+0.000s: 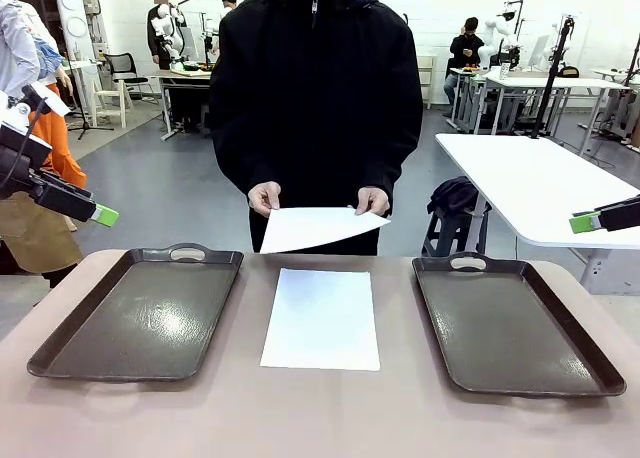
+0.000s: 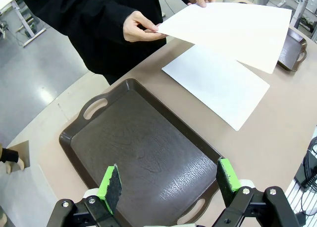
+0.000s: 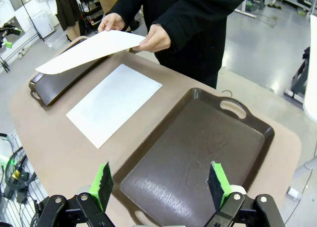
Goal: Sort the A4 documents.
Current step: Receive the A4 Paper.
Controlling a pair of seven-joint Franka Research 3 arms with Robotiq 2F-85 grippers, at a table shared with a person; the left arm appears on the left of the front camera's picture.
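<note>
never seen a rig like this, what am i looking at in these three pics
It is a two-armed robot at a table, facing a person. The front picture looks across the table from between the arms. The other two come from cameras on the wrists; the green-padded left fingers and right fingers stand open, holding nothing. A left tray and a right tray, both dark, lie on the table with one white sheet between them. The person's hands hold a second sheet off the table.

Table [image 1: 150,418] holds a sheet [image 1: 322,318] between left tray [image 1: 140,318] and right tray [image 1: 510,323].
</note>
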